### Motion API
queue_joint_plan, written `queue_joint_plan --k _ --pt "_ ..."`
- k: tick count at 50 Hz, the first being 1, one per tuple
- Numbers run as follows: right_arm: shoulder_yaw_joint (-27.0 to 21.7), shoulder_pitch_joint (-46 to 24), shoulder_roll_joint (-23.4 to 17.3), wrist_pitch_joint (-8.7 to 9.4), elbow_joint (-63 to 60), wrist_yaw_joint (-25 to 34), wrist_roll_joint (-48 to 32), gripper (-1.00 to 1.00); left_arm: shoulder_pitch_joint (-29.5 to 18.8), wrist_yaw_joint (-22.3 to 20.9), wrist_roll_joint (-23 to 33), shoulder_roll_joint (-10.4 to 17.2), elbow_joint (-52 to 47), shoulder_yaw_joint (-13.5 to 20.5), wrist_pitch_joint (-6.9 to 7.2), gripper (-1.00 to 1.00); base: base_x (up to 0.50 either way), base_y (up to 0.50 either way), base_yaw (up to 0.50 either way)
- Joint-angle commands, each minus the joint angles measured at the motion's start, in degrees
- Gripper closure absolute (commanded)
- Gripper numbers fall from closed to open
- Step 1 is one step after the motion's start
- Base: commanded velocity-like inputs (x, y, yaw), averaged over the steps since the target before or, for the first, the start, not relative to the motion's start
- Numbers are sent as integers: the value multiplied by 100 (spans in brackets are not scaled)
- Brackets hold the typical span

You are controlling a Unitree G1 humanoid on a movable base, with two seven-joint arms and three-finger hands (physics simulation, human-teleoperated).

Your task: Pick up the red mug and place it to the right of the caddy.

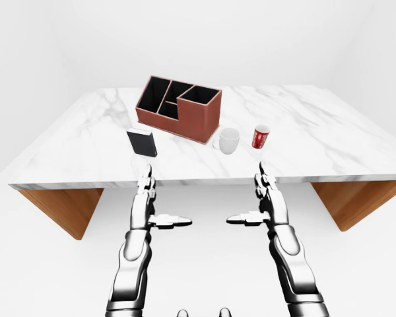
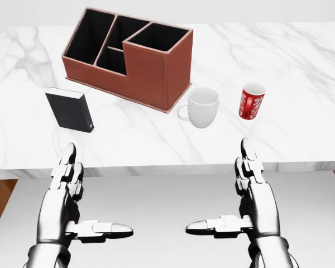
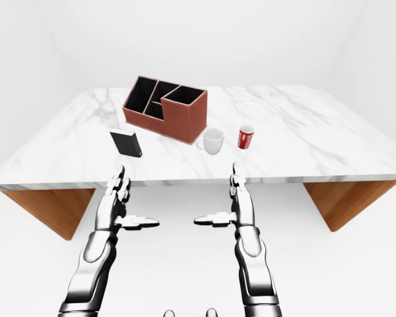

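Observation:
The red mug [image 2: 252, 101] stands upright on the marble table [image 2: 301, 67], right of a white mug [image 2: 203, 107]. The brown caddy [image 2: 128, 56] with black compartments sits up and to the left of both mugs. My left hand [image 2: 84, 195] and right hand [image 2: 234, 192] hover open below the table's near edge, fingers up and thumbs pointing inward, holding nothing. The right hand is directly below the red mug in the head view, well apart from it.
A small black box [image 2: 71, 110] stands on the table below the caddy's left end. Wooden table legs [image 1: 63, 208] show at both sides under the marble top. White floor lies beneath my arms.

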Motion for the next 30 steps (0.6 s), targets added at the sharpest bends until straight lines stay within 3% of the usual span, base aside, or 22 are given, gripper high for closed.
queue_joint_plan --k 1,4,9,11,15,30 --pt "-148 189 -61 174 -508 221 98 -100 198 -191 61 50 -405 45 92 -100 0 0 0" --pt "-157 254 -65 236 -688 241 96 -100 270 -207 47 50 -591 74 153 -100 0 0 0" --pt "-221 327 -72 287 -946 246 80 -100 560 -267 1 45 -1328 110 424 -100 0 0 0" --pt "-236 362 -70 276 -1007 249 78 -100 641 -295 -13 39 -1506 123 470 -100 0 0 0" --pt "-253 510 -66 466 -1420 297 94 -100 871 -356 -10 20 -2021 99 479 -100 0 0 0" --pt "-428 940 -24 466 -2591 560 183 -100 1653 -581 -11 -50 -3633 82 479 -100 0 0 0"
